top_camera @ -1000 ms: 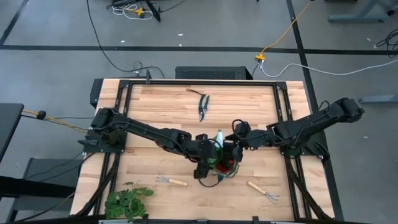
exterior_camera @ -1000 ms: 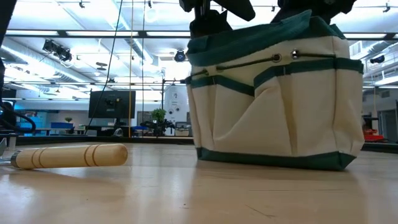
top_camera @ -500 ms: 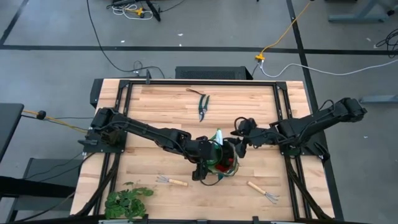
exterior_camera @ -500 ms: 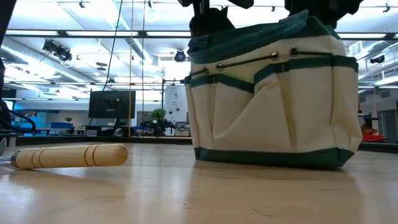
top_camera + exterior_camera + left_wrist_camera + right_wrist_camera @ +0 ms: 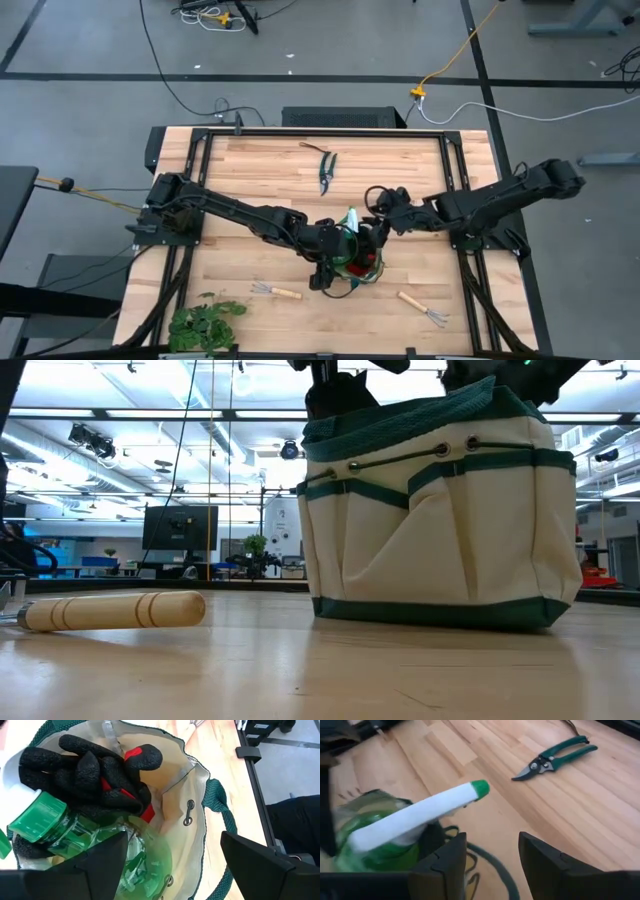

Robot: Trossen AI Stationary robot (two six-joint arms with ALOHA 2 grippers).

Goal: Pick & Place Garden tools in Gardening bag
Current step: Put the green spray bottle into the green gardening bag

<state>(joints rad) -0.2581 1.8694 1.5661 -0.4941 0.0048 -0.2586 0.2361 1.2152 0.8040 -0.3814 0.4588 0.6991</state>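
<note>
The gardening bag [image 5: 355, 258] stands near the middle of the table [image 5: 250, 170], and part of the job looks done: inside it lie the red gloves [image 5: 100, 770], dark on the palms with red showing, and the green spray bottle [image 5: 55, 827], its white nozzle [image 5: 420, 812] poking up past the rim. The left end effector [image 5: 172, 862] hangs right over the bag's mouth with its fingers spread wide and nothing between them. The right end effector [image 5: 492, 855] sits just beside the bag on the far side, its fingers parted and empty. Still out on the table are the pruning shears [image 5: 326, 172], well beyond the bag toward the back edge, and two hand rakes, one [image 5: 274, 291] in front of the bag to its left, the other [image 5: 423, 308] in front to its right. So I judge three tools remain to be bagged
</note>
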